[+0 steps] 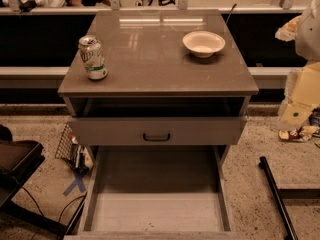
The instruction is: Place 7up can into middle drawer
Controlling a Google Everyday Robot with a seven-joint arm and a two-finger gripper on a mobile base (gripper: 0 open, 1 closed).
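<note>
Camera view, looking down on a grey cabinet (150, 59) from the front. Finds the 7up can (92, 57) upright near the front left corner of the cabinet top, well apart from a white bowl (203, 43) toward the back right. Shows the upper drawer front (156, 130) with its dark handle pulled out a little. Below it, the middle drawer (155, 211) drawn far out, flat floor and low side walls in view. Places the gripper (296, 111) at the right edge, beside the cabinet, well apart from the can. Cannot tell whether wide or narrow. Blue tape cross (75, 183) on the floor, left.
</note>
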